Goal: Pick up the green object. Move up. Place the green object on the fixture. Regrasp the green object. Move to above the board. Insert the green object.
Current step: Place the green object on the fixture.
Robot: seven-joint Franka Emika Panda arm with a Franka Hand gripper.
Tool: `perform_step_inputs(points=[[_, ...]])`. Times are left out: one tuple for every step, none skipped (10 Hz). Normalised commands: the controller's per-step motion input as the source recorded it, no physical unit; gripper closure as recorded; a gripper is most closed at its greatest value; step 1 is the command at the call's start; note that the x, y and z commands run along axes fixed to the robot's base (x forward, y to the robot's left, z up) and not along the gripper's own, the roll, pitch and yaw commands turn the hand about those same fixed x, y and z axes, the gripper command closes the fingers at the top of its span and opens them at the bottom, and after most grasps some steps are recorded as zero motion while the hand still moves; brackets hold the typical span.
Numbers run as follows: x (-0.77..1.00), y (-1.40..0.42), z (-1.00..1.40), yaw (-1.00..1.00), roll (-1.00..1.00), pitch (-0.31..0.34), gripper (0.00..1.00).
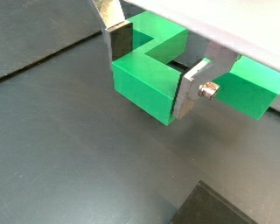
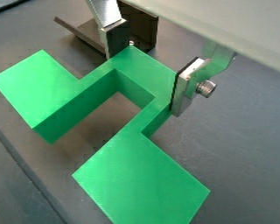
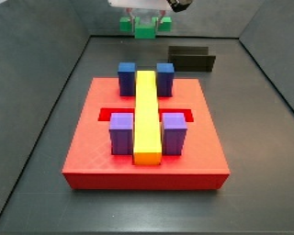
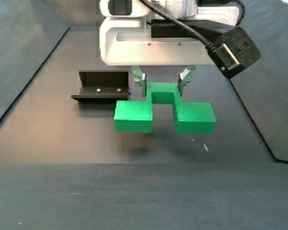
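Two-finger silver gripper (image 4: 166,83) is clamped on the narrow middle web of the bright green stepped plastic block (image 4: 165,110), held clear of the dark floor; both lobes stick out level to one side of the jaws, long axis crosswise to them. Only a side view shows the red square board (image 3: 146,156) with blue, purple and yellow pieces. The dark L-shaped fixture (image 4: 102,86) sits just beside the jaws, apart from the block.

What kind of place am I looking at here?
Probably a robot test bench: a dark walled floor, a claw holding a green object off the floor, a red board of blocks, and a bracket fixture.
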Motion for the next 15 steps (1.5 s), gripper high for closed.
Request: perform_step_inputs(points=[[-0.03, 0.0, -0.07, 0.0, -0.1, 0.0, 1.0], [0.15, -0.05, 0.31, -0.03, -0.17, 0.0, 1.0], [0.51, -0.05, 0.4, -0.11, -0.49, 0.006, 1.0], [0.5, -0.03, 0.49, -0.06, -0.67, 0.0, 1.0], [0.36, -0.15, 0.41, -0.02, -0.67, 0.0, 1.0], [0.25, -0.24, 0.29, -0.03, -0.76, -0.066, 1.0], [0.15, -0.22, 0.19, -0.07, -0.81, -0.16, 1.0], [0.22, -0.27, 0.11, -0.02, -0.76, -0.149, 1.0], [0.4, -0.44, 0.02, 0.0, -0.55, -0.054, 1.0], [0.36, -0.44, 0.0, -0.02, -0.55, -0.063, 1.0], [0.45, -0.35, 0.0, 0.0, -0.62, -0.006, 1.0], [0.48, -0.32, 0.01, 0.0, -0.64, 0.0, 1.0], [0.51, -0.19, 0.11, -0.01, -0.7, 0.0, 1.0], [0.47, 0.0, 0.27, -0.03, -0.73, 0.0, 1.0], [0.43, 0.0, 0.24, -0.11, -0.77, 0.0, 1.0]])
